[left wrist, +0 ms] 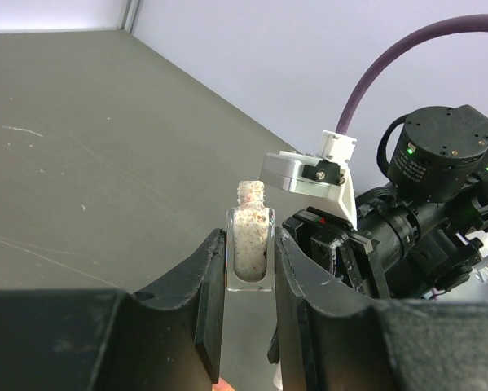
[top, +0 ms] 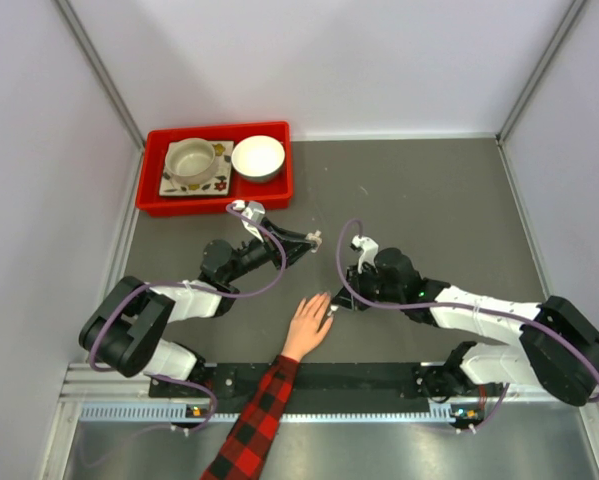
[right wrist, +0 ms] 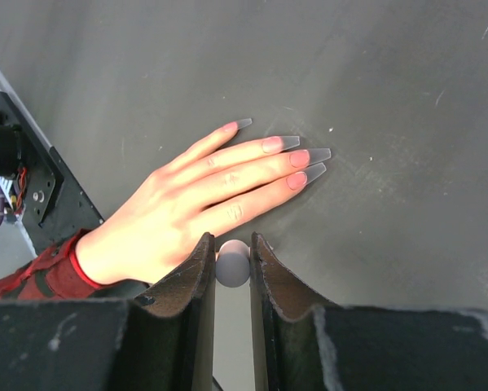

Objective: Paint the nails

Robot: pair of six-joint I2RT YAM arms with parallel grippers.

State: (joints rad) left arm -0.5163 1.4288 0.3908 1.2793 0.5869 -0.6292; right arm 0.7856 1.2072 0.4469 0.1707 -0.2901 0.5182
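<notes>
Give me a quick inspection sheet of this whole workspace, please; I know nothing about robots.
Surface: grey table, faint scuffs.
Job's things: hand lying flat, long nails pink with grey tips; uncapped polish bottle.
Clutter: red tray holding two bowls, one on a patterned plate.
Grippers: left gripper shut on polish bottle; right gripper shut on white knob.
Cables: purple cable looping over each arm.
Surroundings: pale walls with metal corner strips; dark rail along the front edge.

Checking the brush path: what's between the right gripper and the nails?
Only bare table, as the right wrist view shows, lies between the right gripper, shut on a white round knob, and the nails.
</notes>
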